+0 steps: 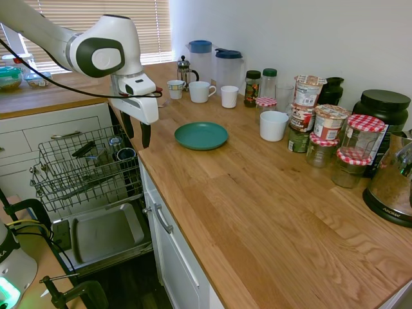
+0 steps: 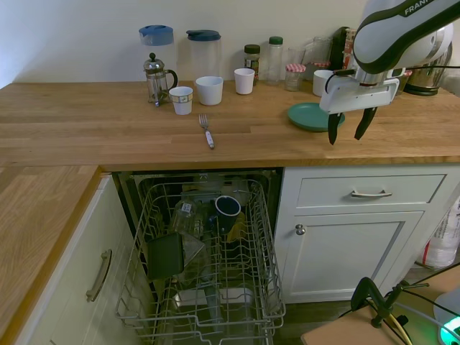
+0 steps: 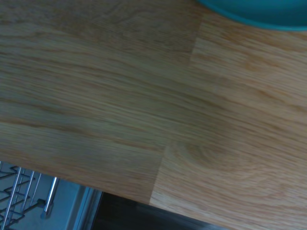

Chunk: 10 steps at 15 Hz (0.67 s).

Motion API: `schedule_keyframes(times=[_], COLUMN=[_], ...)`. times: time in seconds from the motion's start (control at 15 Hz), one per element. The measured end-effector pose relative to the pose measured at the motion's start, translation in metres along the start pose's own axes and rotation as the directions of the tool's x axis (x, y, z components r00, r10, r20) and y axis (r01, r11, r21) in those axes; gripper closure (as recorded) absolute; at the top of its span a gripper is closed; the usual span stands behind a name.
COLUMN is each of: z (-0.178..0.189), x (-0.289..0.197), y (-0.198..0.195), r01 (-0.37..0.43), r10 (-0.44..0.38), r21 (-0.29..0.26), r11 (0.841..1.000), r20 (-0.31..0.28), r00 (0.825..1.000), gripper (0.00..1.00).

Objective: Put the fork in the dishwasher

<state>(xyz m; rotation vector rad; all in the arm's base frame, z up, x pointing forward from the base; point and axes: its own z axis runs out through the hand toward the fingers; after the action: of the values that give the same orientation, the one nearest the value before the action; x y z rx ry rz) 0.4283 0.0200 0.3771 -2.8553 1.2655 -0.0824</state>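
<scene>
The fork (image 2: 207,131) is a slim silvery utensil lying flat on the wooden counter (image 2: 86,122), tines toward the wall, just in front of a small patterned cup (image 2: 181,100) and a white mug (image 2: 209,90); nothing lies on it or against it. The gripper (image 2: 346,133) hangs above the counter's front edge, well to the side of the fork and just beside a teal plate (image 2: 307,116), its two dark fingers spread apart and holding nothing. Behind the fork stand a glass coffee press (image 2: 157,78), two jugs with blue lids (image 2: 203,53), another white cup (image 2: 244,80) and a few jars (image 1: 329,132) further along the wall. Below the counter the dishwasher (image 2: 208,259) is open, its grey wire rack (image 2: 144,273) pulled out over the lowered door (image 1: 103,233). The rack holds a dark blue mug (image 2: 228,207), a clear glass (image 2: 183,214) and a dark flat piece (image 2: 166,255) leaning among the wires. The wrist view shows mostly blurred wood grain, the plate's rim (image 3: 259,12) and a corner of the rack (image 3: 19,191).
</scene>
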Motion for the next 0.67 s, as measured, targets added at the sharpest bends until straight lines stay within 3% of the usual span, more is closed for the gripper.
schedule_keyframes(times=[0.27, 0.67], z=[0.0, -0.015], x=[-0.006, -0.023], y=[-0.013, -0.106], r01=[-0.028, -0.1], r10=[0.028, 0.103], r21=[0.004, 0.046], r11=[1.0, 0.994], r20=[-0.009, -0.082], r00=[1.0, 0.991], gripper=[0.0, 0.0])
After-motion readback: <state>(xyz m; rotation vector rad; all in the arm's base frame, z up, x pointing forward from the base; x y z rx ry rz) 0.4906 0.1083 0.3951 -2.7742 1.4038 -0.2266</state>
